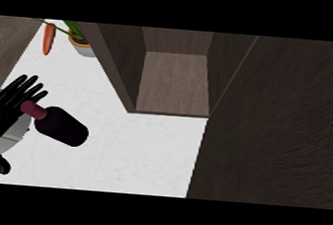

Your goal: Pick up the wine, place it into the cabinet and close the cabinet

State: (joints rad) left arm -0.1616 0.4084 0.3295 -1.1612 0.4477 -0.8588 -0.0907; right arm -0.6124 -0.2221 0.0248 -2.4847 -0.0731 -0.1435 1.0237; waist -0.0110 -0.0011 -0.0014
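Note:
The wine bottle (pixel 63 126) is dark maroon with a pinkish neck and shows at the left on the white counter (pixel 137 152). Its neck points toward my left hand (pixel 7 103), which comes in at the left edge. The hand's fingers are straight and spread, pointing up the view, and the bottle's neck overlaps the palm; no finger curls round it. The cabinet (pixel 175 80) stands open at the top middle, showing a bare wooden shelf. Its open door (pixel 278 123) fills the right side of the view. My right hand does not show.
An orange carrot (pixel 48 39) and a potted plant (pixel 82 43) lie at the counter's far left, beside the cabinet's left side panel (pixel 119 66). A grey object (pixel 6 139) sits partly under my left hand at the left edge.

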